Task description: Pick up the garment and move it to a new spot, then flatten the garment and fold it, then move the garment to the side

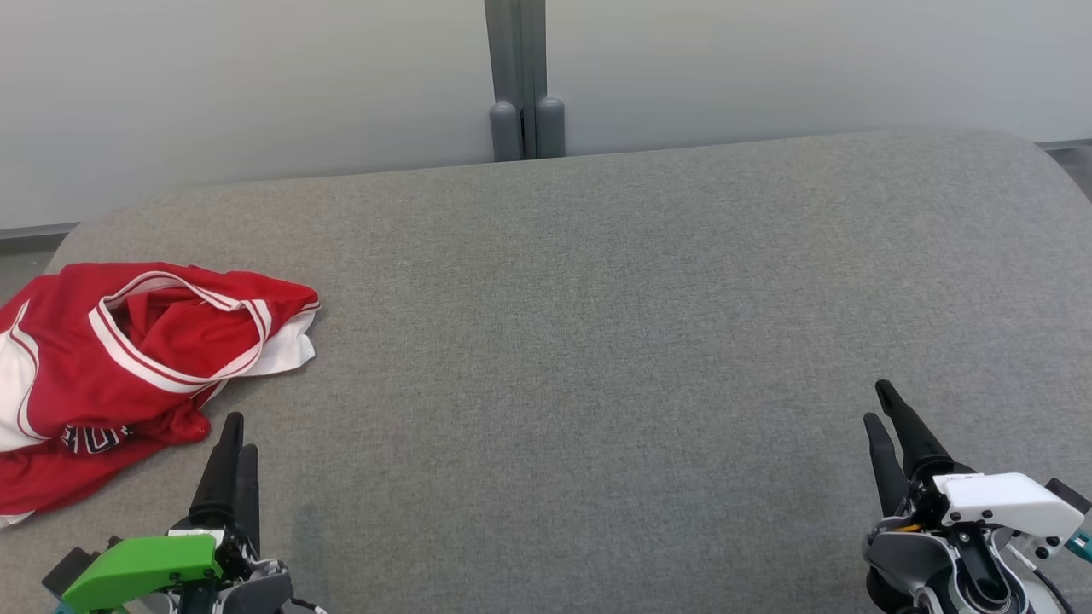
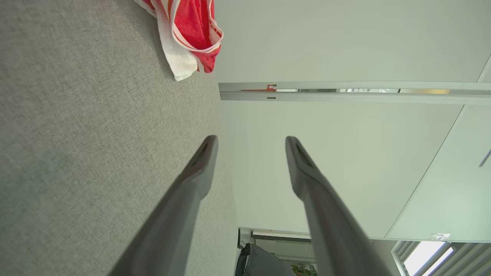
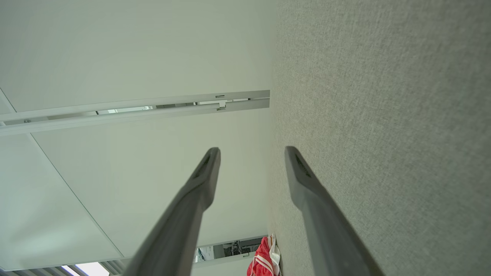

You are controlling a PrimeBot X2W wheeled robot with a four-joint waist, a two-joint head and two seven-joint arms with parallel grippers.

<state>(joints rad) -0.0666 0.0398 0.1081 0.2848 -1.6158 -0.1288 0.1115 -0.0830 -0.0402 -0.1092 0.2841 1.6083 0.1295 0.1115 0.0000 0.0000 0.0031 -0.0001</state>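
Step 1 (pick-up) not begun, I'd say. Red/white basketball jersey [image 1: 145, 358] lies crumpled at the table's [image 1: 597, 341] left edge. L hand [image 1: 240, 433] just beside it, fingers wide, empty. R hand [image 1: 879, 402] well apart, wide, empty. Next: L hand must reach over and pinch the cloth.

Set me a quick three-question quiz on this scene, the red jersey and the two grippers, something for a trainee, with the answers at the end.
1. Fill in the blank: the left gripper and the right gripper both have their jaws ____, with nothing between them.
2. The red and white garment lies: A) nearest the left gripper, B) nearest the right gripper, C) midway between the two.
3. True or false: the garment is already folded flat.
Key: 1 open; 2 A; 3 false, as it lies in a crumpled heap.
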